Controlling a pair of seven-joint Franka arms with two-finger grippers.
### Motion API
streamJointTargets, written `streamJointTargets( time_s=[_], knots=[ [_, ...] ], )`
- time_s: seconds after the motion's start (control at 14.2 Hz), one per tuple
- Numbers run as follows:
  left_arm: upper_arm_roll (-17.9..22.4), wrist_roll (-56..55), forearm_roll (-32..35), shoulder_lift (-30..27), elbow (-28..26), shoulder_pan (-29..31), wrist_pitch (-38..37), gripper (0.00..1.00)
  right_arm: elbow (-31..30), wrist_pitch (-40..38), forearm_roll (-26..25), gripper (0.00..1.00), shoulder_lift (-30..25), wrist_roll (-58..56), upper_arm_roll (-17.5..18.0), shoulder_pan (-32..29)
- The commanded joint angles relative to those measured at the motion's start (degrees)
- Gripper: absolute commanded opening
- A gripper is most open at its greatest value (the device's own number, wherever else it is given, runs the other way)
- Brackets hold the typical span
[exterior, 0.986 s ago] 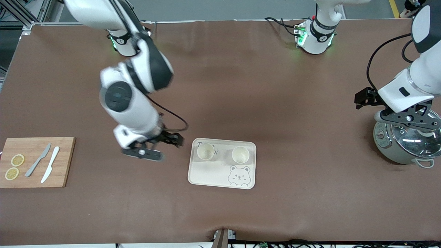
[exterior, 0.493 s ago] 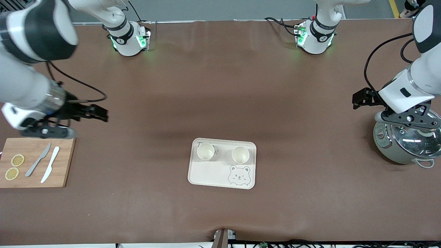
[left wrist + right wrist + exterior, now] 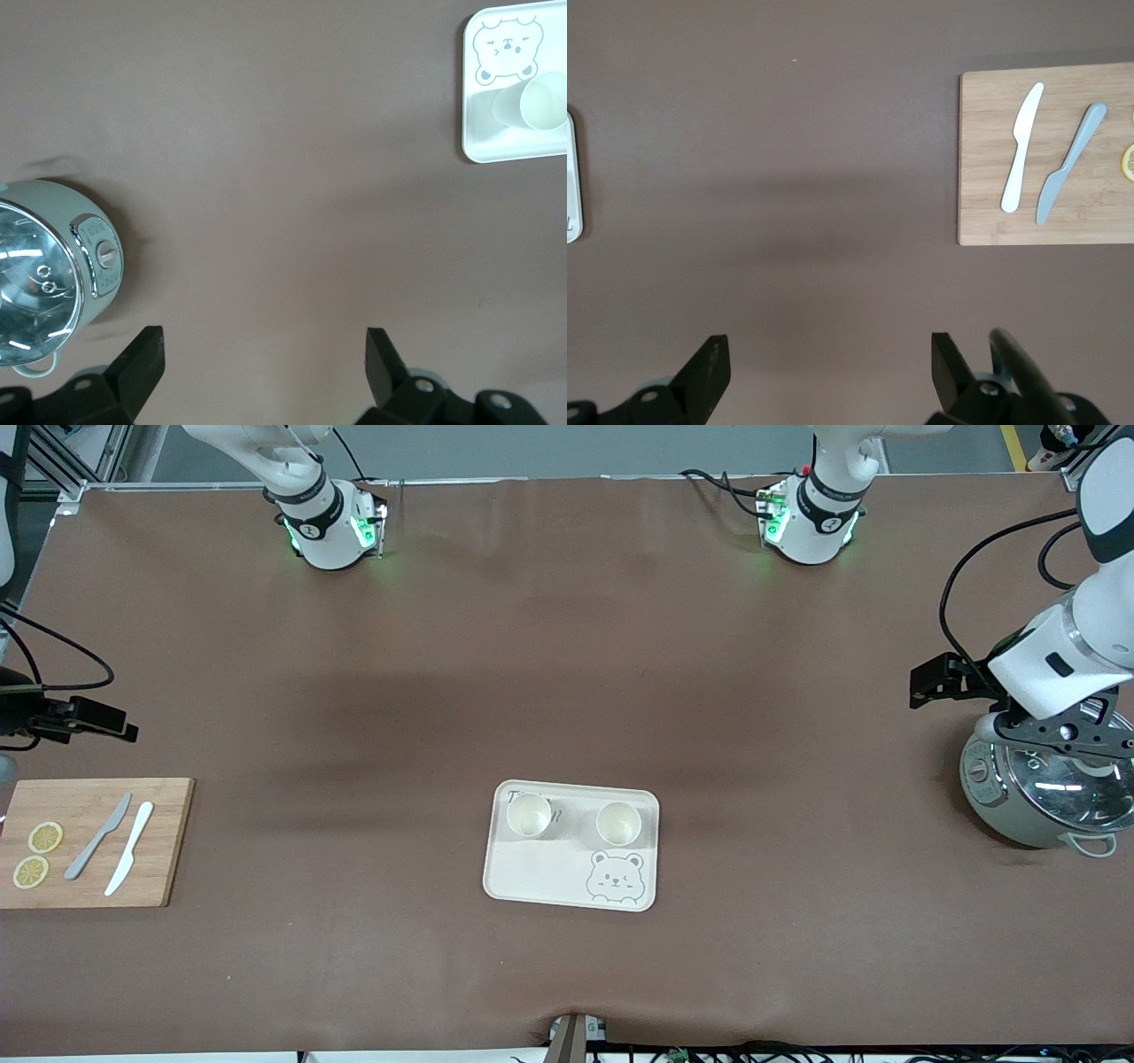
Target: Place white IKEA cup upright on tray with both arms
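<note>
cups (image 3: 529, 816) on tray (image 3: 540, 877), pincers (image 3: 263, 354) apart

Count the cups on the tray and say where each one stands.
2. Both stand upright on the tray, along its edge farther from the front camera: one cup toward the right arm's end, the other cup above the bear drawing.

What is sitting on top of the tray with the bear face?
Two white cups stand upright on the flat cream rectangular tray, open ends up, above the bear drawing. One cup covers some lettering.

Right tool (image 3: 35, 722) seemingly cropped at edge
</note>
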Motion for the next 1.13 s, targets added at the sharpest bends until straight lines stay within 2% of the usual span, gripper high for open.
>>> streamJointTargets(
  time_s=[0.0,0.56,1.06],
  knots=[
    [0.6,-0.7,-1.2,-1.0,-0.5,-0.5,0.6,1.00,-0.9,0.8,-0.2,1.00,-0.9,-0.1,1.3,-0.1],
    [0.7,-2.7,-1.3,-1.2,-0.5,-0.6,0.9,1.00,-1.1,1.1,-1.8,1.00,-0.7,-0.1,1.3,0.1],
    [0.7,-4.0,-1.2,-1.0,-0.4,-0.2,0.9,1.00,-4.8,1.1,-2.1,1.00,-2.8,-0.1,1.3,0.0]
  ],
)
